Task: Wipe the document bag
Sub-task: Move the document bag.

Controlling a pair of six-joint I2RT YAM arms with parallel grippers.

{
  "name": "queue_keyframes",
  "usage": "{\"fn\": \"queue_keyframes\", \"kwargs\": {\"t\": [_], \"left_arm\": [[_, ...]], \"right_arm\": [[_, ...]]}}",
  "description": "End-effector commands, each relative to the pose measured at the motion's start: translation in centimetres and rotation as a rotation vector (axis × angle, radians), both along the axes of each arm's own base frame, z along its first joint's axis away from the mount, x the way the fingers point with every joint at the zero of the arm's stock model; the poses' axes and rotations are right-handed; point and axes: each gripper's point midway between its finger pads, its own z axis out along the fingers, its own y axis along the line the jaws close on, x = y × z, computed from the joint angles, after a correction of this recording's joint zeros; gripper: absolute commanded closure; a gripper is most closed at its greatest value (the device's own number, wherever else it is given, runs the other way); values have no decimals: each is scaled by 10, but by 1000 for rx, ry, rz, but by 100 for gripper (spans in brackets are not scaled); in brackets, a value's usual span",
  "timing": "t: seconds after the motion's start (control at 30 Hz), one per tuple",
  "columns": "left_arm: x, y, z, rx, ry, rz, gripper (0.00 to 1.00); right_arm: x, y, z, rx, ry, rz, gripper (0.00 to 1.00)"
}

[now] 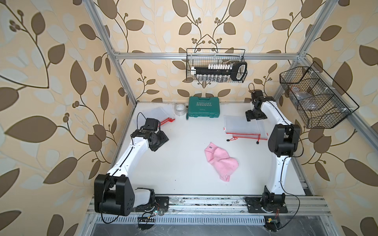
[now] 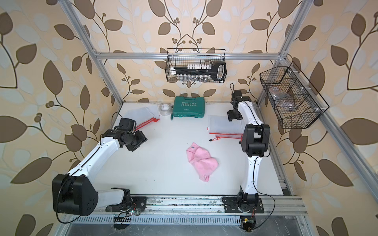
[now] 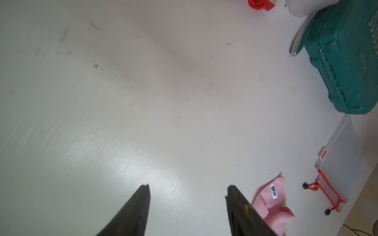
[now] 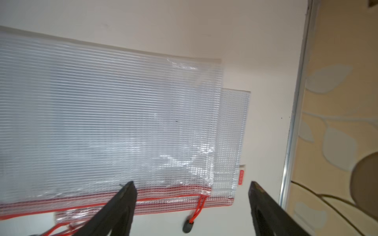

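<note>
Leaf-patterned wallpaper [image 1: 51, 81], white table [image 1: 184, 163], aluminium frame [image 1: 153, 54]

Glossy gridded clear-plastic document bag [image 4: 114, 122], fluffy pink cloth [image 1: 222, 161]

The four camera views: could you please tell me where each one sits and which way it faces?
Top views: high in front, looking down on the table; both arms show.
Left wrist: on the left arm, facing bare table past the open left gripper; pink cloth, green case at edges.
Right wrist: on the right arm, facing the document bags past the open right gripper.
Shared: top and left wrist views show pink cloth and green case.
</note>
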Motion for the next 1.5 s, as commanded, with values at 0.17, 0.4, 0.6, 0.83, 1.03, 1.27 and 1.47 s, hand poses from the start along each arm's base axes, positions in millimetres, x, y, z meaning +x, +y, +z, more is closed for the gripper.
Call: {"fn": "queue_keyframes", "kwargs": {"t": [0.17, 0.4, 0.6, 0.83, 1.03, 1.27, 1.47], "left_arm": [[20, 63, 3, -76, -45, 187, 28], [59, 123, -11, -85, -85, 333, 30], [85, 163, -32, -145, -77, 441, 33], [117, 175, -54, -296, -141, 523, 35], [127, 174, -63, -361, -152, 560, 36], [126, 183, -79, -319, -103, 592, 41], [125, 183, -88, -312, -84, 585, 40]], "right_arm": [[-50, 167, 18, 390, -11, 170, 2], [-107, 263, 8, 427, 99, 403, 2], [-126, 276, 8, 450, 107, 436, 2], [-129, 268, 0, 422, 120, 441, 2], [-119, 254, -8, 435, 133, 398, 2], [-110, 246, -10, 459, 137, 366, 2], [-108, 244, -13, 462, 143, 356, 2]]}}
